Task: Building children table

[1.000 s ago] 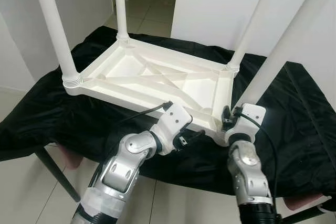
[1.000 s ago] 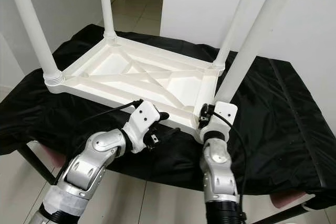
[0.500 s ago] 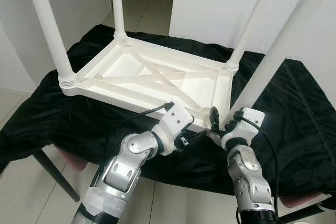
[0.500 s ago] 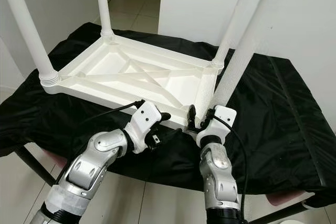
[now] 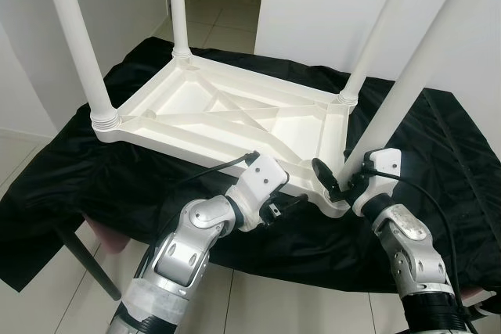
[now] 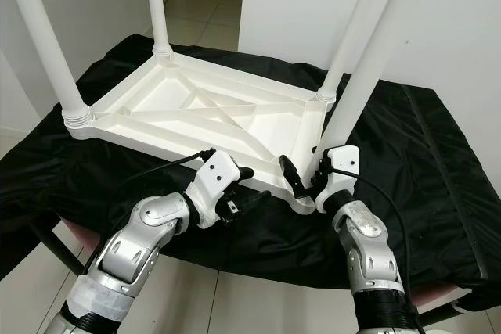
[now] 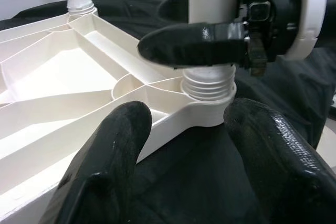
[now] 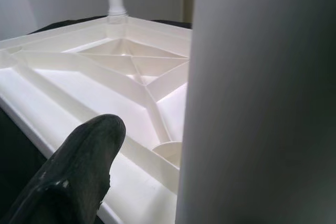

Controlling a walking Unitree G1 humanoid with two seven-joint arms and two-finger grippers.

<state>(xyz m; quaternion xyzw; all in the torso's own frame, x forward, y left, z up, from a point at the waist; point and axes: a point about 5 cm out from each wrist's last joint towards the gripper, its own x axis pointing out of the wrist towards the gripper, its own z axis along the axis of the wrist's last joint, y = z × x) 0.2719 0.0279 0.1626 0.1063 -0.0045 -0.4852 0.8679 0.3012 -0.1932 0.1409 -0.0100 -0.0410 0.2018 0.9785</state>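
A white plastic children's table (image 5: 235,119) lies upside down on a black cloth (image 5: 117,185), all its legs pointing up. My right gripper (image 5: 338,179) is open at the foot of the near right leg (image 5: 415,68). One black finger (image 5: 321,173) stands just left of the leg, and the leg hides the other. In the right wrist view that finger (image 8: 79,171) shows a gap to the leg (image 8: 257,98). My left gripper (image 5: 288,193) is open, held low at the table's near edge, pointing at the leg's ribbed collar (image 7: 207,85).
The cloth covers a low stand with a dark leg (image 5: 86,260) at the near left. White walls close in on the left and right. A doorway (image 5: 227,5) with tiled floor lies behind the table.
My right wrist has swung out to the right of the near right leg, and its fingers have opened around the leg's foot. The left arm has stayed put. The camera shifted slightly.
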